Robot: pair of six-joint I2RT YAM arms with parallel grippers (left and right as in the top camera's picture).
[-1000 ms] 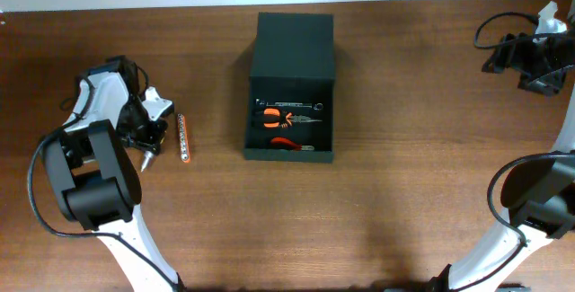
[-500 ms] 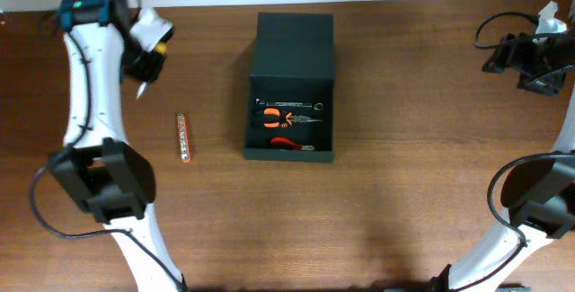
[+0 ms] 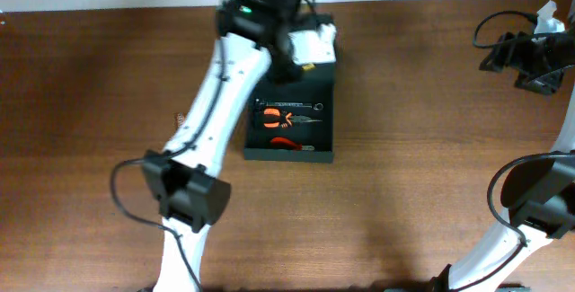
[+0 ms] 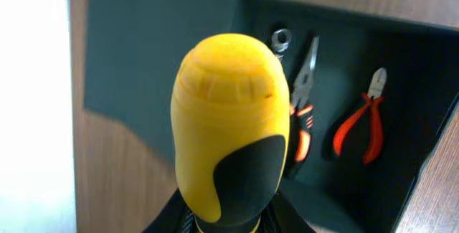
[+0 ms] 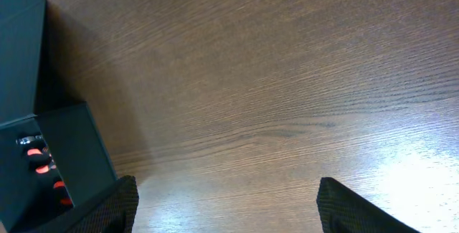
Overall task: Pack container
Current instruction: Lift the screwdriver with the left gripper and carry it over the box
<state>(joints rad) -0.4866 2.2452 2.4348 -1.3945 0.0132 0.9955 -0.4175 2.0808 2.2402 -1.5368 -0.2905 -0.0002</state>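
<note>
The black container [image 3: 289, 154] stands open at mid-table, its lid folded back. It also shows in the left wrist view [image 4: 158, 54] and the right wrist view [image 5: 68, 147]. Inside lie orange-handled pliers [image 3: 278, 117], red cutters [image 3: 289, 142] and a wrench [image 3: 289, 105]. My left gripper [image 3: 312, 48] hangs over the lid, shut [image 4: 228, 219] on a yellow and black screwdriver handle [image 4: 226, 118]. My right gripper [image 3: 530, 58] is open and empty [image 5: 226, 204] at the far right, well away from the container.
A strip of bits [image 3: 179, 118] lies on the wood left of the container, mostly hidden under my left arm. My right arm's own black cables hang at the back right corner by the right gripper. The table top is brown wood.
My left arm has swung from the left side of the table to over the container's lid, carrying the screwdriver. The right arm has not moved.
</note>
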